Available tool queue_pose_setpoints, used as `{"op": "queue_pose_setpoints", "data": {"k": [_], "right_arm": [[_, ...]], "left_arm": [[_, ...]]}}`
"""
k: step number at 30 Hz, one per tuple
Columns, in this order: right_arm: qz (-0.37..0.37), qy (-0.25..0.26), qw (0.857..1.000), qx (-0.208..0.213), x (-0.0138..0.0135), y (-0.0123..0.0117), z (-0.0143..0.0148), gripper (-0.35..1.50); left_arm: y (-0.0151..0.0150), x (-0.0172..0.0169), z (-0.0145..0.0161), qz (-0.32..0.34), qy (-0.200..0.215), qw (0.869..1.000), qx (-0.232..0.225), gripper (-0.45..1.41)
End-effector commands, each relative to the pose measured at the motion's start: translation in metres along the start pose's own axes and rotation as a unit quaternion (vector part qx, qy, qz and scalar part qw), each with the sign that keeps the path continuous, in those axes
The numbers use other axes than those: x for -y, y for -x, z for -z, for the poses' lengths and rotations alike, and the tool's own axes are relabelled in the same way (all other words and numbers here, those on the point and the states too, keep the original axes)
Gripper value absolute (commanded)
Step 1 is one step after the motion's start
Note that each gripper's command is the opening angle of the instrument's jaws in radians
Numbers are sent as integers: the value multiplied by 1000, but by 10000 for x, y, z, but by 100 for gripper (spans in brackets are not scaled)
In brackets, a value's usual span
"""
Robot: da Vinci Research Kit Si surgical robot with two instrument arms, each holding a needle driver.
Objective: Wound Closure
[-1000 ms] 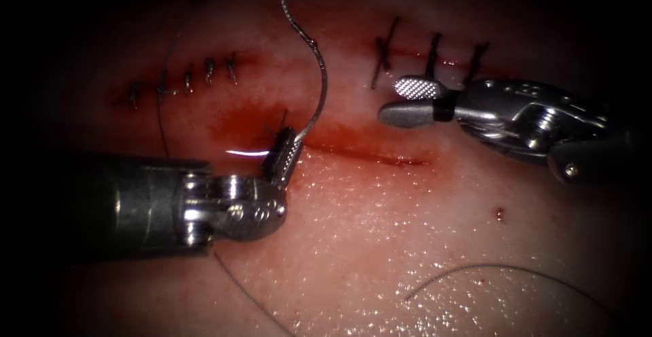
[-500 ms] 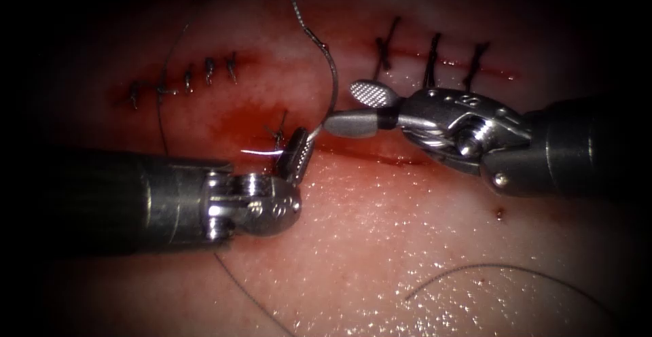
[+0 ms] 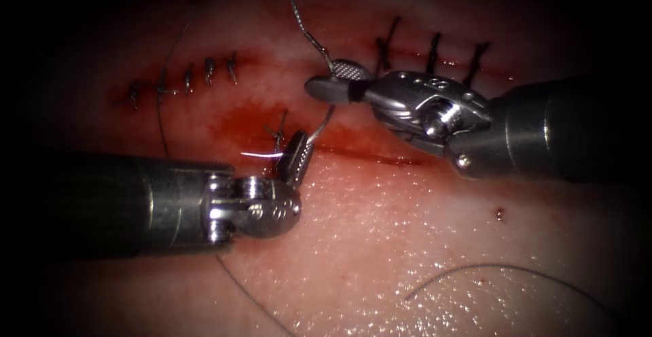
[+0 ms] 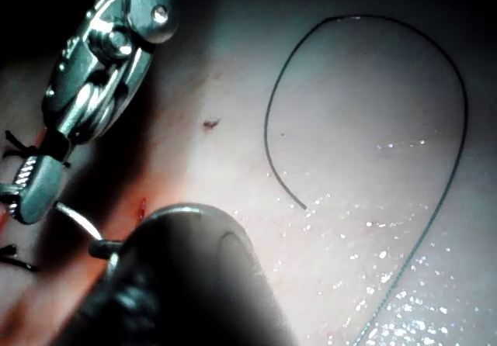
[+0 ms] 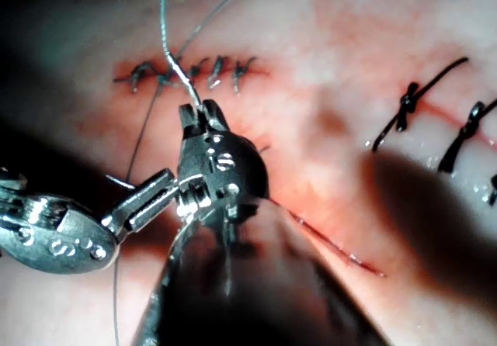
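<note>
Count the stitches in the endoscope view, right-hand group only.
3. Dark stitches across the closed cut, above the right gripper: first stitch, second stitch, third stitch. Their lower ends run behind the tool, and more could be hidden there.

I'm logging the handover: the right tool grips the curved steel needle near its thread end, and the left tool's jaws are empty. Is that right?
Not quite. The left tool is not empty: the endoscope view shows its jaws shut on the curved steel needle near the pointed end. The right tool still has its jaws open around the needle near its thread end. The needle is held above the tissue, not in it.
</note>
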Motion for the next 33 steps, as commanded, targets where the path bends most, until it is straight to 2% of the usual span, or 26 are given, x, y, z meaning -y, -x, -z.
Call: {"op": "queue_pose_setpoints", "data": {"k": [1, 7, 9, 10, 11, 12, 13, 15, 17, 19, 21, 24, 31, 32, 33], "right_arm": [[-2, 5, 1000, -11, -1, 8, -2, -35], [-1, 10, 1000, -19, -10, 5, -3, -35], [20, -4, 1000, -16, -14, 6, -5, -35], [49, -29, 998, -10, -17, 8, -6, -35], [80, -54, 995, -7, -21, 9, -6, -35], [109, -77, 991, -2, -23, 10, -6, -35], [136, -100, 986, 0, -26, 12, -6, -35], [178, -143, 974, 2, -33, 14, -5, -35], [188, -179, 966, 3, -39, 13, -4, -35], [193, -208, 959, -3, -44, 10, -3, -35], [209, -232, 950, -17, -48, 8, -2, -35], [223, -261, 938, -39, -50, 5, -2, -35], [242, -333, 909, -61, -48, 5, -7, -35], [251, -346, 902, -63, -48, 5, -8, -35], [257, -351, 898, -64, -48, 5, -9, -35]], "left_arm": [[-2, -8, -1, -4, 4, 1000, -3, -45], [-5, -9, -1, -14, 28, 999, -24, -45], [-7, -9, -1, 12, 45, 998, -43, -5], [-9, -6, 1, 73, 83, 991, -79, 32], [-9, -4, 2, 98, 106, 985, -98, 49], [-9, -1, 3, 114, 132, 977, -118, 74], [-10, 4, 5, 141, 159, 967, -139, 89], [-10, 12, 8, 185, 187, 953, -150, 91], [-9, 22, 14, 237, 213, 935, -158, 78], [-9, 31, 18, 276, 239, 917, -162, 79], [-8, 39, 19, 316, 275, 893, -165, 81], [-8, 46, 15, 379, 334, 847, -164, 84], [-7, 42, -4, 474, 409, 758, -184, 84], [-5, 42, -12, 495, 427, 733, -187, 84], [-5, 42, -15, 502, 433, 725, -188, 84]]}}
